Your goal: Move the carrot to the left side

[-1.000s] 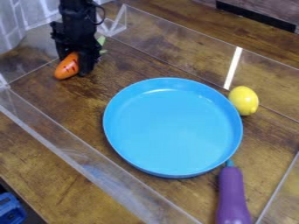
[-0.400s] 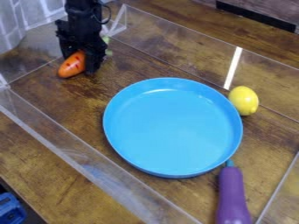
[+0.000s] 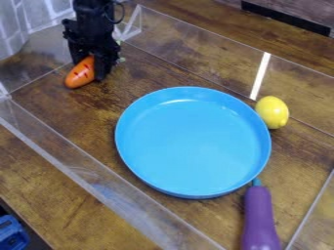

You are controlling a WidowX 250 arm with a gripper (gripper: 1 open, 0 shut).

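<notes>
Tapered orange carrot [image 3: 82, 72] on grained wooden table [image 3: 78, 146].

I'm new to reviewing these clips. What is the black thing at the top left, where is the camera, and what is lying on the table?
There is one view, from a camera looking down at an angle on a wooden table with clear plastic walls around it. The black thing is a robot arm's claw, pointing down. Its jaws are shut on the carrot, a small orange toy that lies at the table's far left. In the middle sits an empty blue plate. Right of it lies a yellow lemon, and a purple eggplant lies at the plate's near right edge.
</notes>
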